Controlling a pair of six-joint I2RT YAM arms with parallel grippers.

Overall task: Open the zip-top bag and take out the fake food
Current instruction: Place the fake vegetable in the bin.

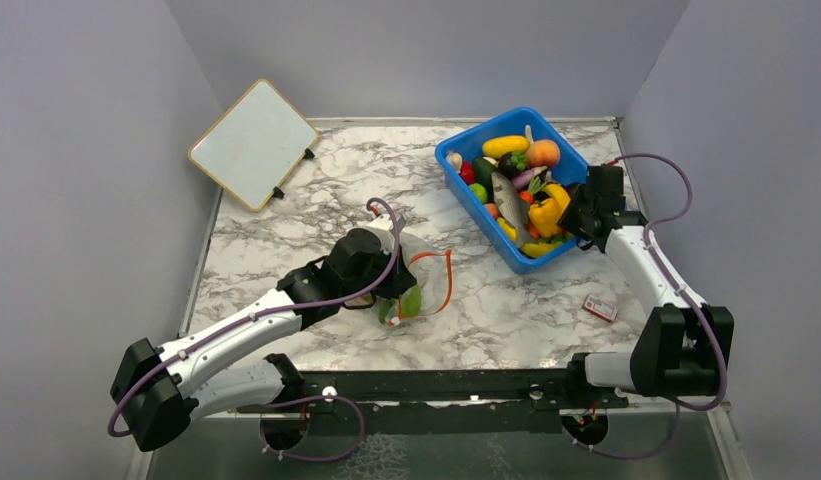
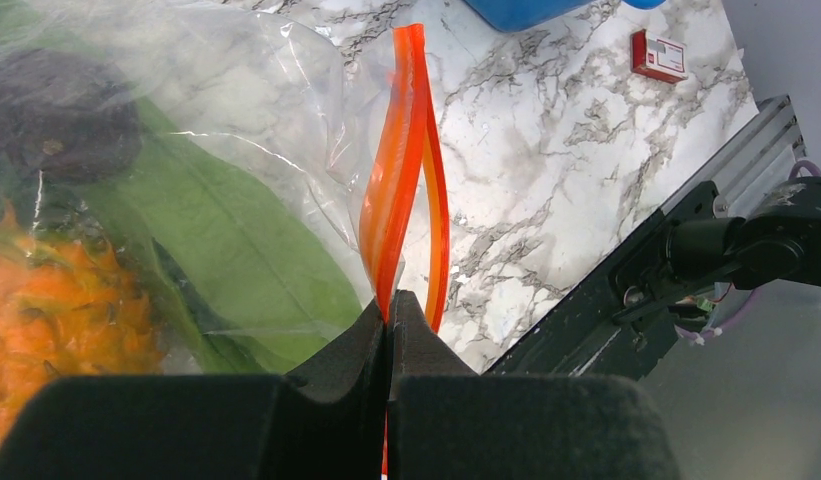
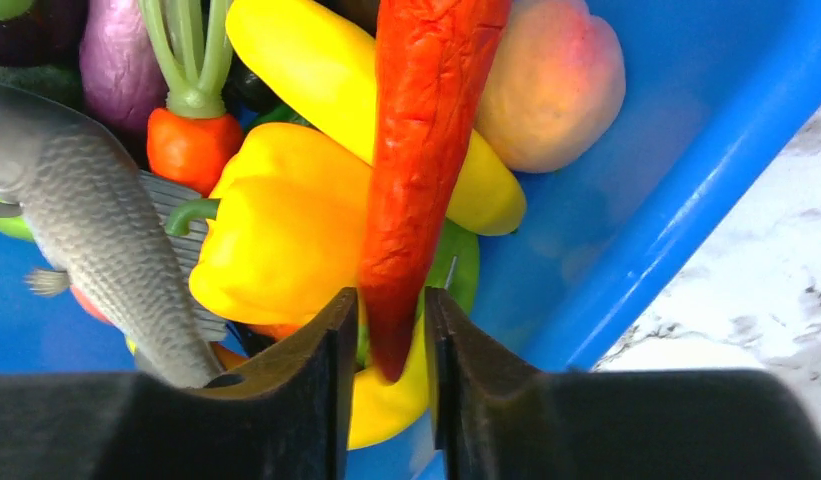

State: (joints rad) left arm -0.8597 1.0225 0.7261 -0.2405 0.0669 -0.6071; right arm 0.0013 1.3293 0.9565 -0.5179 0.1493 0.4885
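Observation:
The clear zip-top bag (image 1: 426, 262) lies at mid-table with its red-orange zip strip (image 2: 406, 160) parted into a loop. My left gripper (image 2: 389, 310) is shut on one side of that strip, at the bag's mouth (image 1: 398, 288). Inside the bag a long green leaf (image 2: 236, 250), an orange pineapple (image 2: 56, 300) and a dark item (image 2: 56, 120) show through the plastic. My right gripper (image 3: 391, 330) hangs over the blue bin (image 1: 476, 212) at its right side (image 1: 574, 215). It is opening around the tip of a red fake pepper (image 3: 426, 150) just above the other food.
The blue bin (image 3: 686, 190) holds several toy foods: a yellow pepper (image 3: 276, 220), a grey fish (image 3: 96, 220), a peach (image 3: 556, 80). A whiteboard (image 1: 253, 143) leans at the back left. A small red-and-white card (image 1: 600, 307) lies near the right arm.

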